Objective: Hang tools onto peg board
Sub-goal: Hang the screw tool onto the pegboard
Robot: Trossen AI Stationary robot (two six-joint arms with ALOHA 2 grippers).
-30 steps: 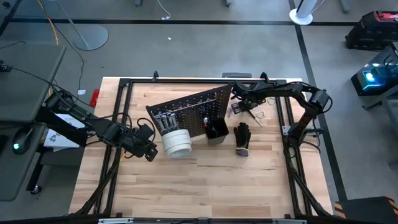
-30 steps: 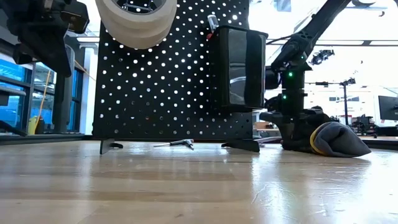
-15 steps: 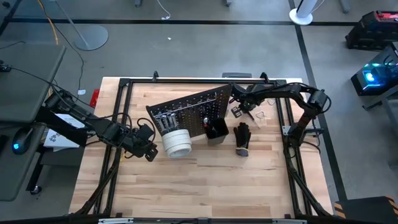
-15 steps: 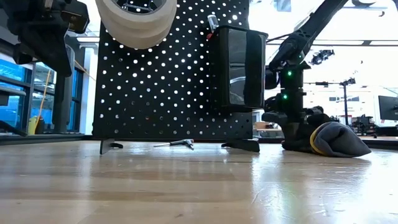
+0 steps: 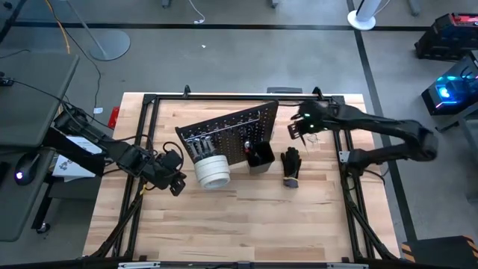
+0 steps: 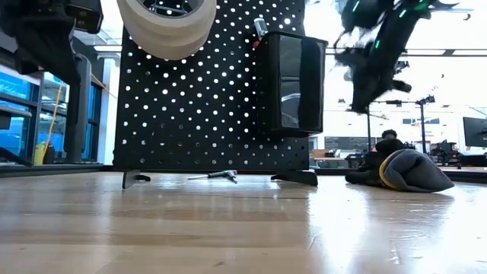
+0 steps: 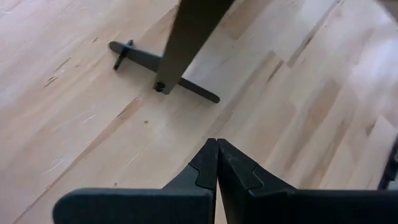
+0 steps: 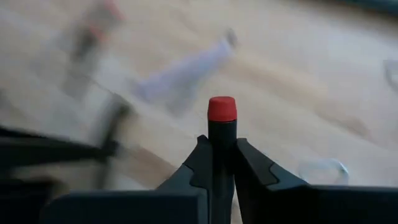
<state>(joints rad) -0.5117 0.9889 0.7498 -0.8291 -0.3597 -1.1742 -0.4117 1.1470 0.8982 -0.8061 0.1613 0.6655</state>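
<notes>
Right gripper (image 8: 222,163) holds a slim dark tool with a red end (image 8: 222,109), raised beside the peg board (image 5: 228,133).

The two fingers of the right gripper are pressed on the slim dark tool, and its red tip stands out between them. In the high view this gripper (image 5: 302,125) is above the far right part of the table (image 5: 246,217), beside the right edge of the peg board. The board stands upright and carries white tape rolls (image 5: 213,171) and a small black bin (image 5: 259,158). A black glove bundle (image 5: 290,165) lies on the table near the bin. The left gripper (image 7: 216,163) is at the left of the tape rolls, its fingers together and with nothing between them.
</notes>
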